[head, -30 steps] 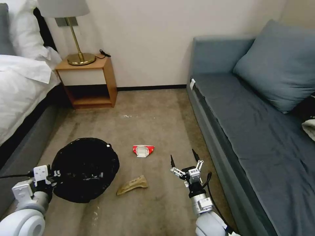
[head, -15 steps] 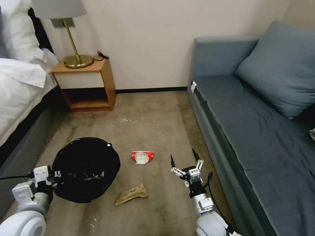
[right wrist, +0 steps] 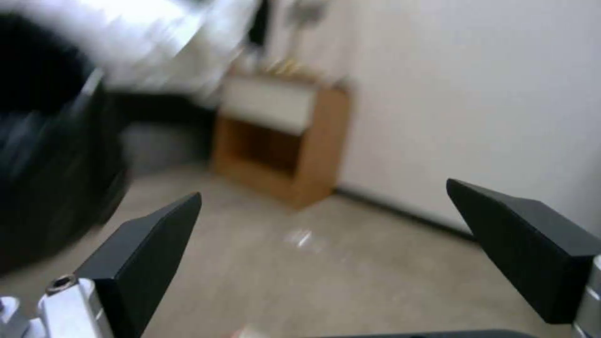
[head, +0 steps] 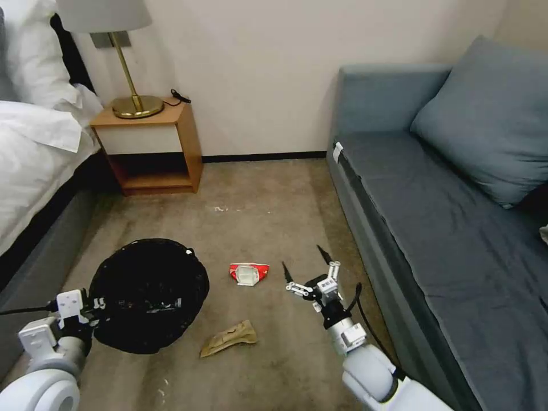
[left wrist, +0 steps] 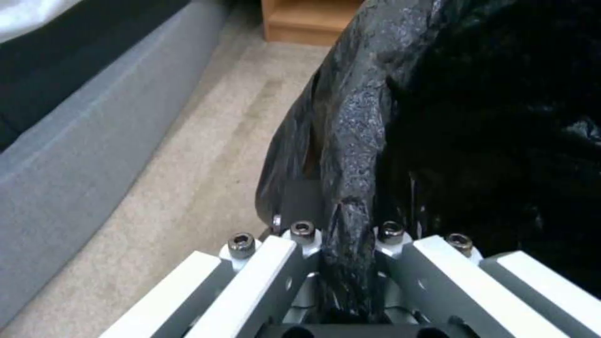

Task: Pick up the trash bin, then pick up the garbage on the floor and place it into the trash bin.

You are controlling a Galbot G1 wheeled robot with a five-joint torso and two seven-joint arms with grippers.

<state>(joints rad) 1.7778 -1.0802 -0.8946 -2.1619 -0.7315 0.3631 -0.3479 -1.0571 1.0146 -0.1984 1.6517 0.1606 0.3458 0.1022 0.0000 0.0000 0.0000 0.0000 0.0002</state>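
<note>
Right gripper [head: 302, 260]: jaws spread wide, nothing between them, raised above the carpet [head: 268, 194]. Red-and-white crushed packet [head: 248, 272]: on the floor just to its left. Crumpled tan paper [head: 229, 338]: on the floor nearer the robot, left of the right arm. Left gripper [left wrist: 347, 244]: clamped on the black-bag rim of the trash bin [head: 149, 294], which extends forward and rightward from it, toward the tan paper.

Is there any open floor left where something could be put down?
Yes: bare carpet lies between the nightstand and sofa. Nearer, it is crowded: the left gripper pinches the trash bin, beside the red-and-white packet, tan wrapper and open right gripper.
</note>
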